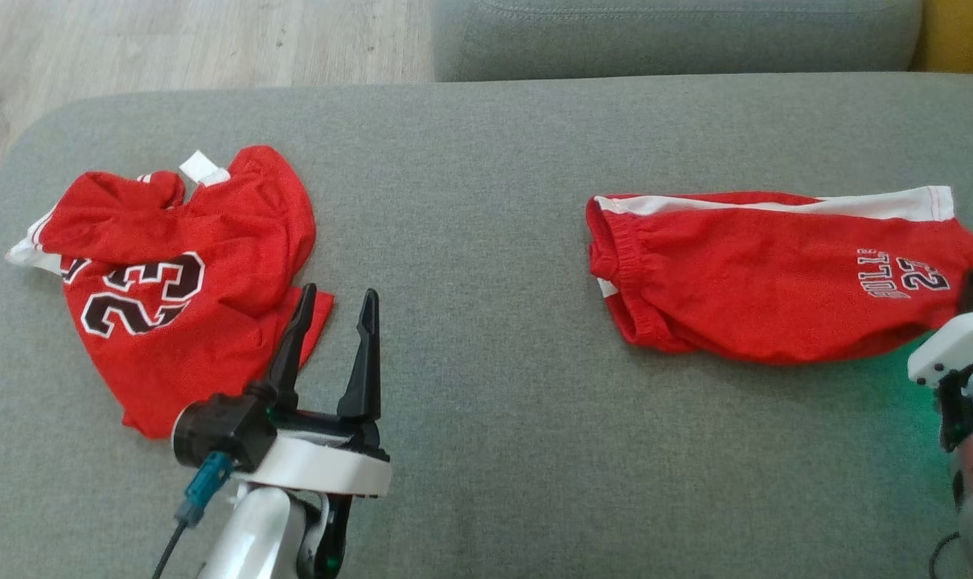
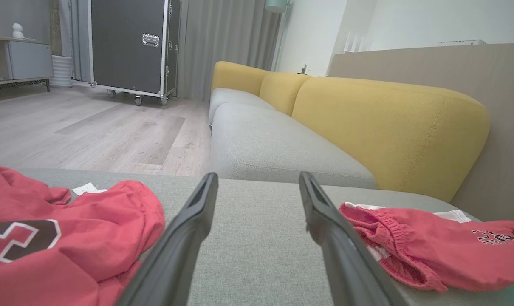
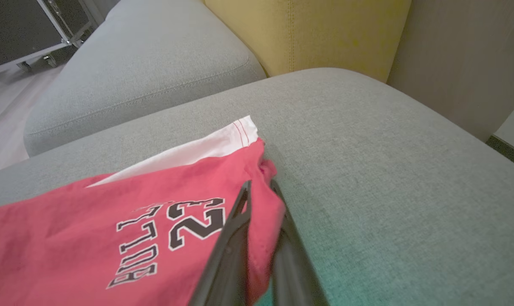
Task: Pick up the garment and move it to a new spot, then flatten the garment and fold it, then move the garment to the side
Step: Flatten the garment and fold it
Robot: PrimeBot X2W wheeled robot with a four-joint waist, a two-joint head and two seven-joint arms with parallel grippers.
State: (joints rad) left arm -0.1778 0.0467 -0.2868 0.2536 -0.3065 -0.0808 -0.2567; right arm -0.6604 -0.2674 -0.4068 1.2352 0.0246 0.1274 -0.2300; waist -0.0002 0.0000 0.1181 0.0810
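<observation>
Pinching the red shorts (image 1: 760,281) at the hem corner, my right gripper (image 3: 261,185) is clamped on the fabric. The shorts lie at three o'clock on the grey cushion (image 1: 486,161). My left gripper (image 1: 339,291) stands spread, empty, just beside the red jersey (image 1: 173,281) at nine o'clock.

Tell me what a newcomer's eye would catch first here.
Two bright red garments lie on the grey cushion: a crumpled jersey numbered 23 at the left, shorts at the right. The right gripper pinches the shorts' leg edge, while the left gripper hangs open at the jersey's edge.
</observation>
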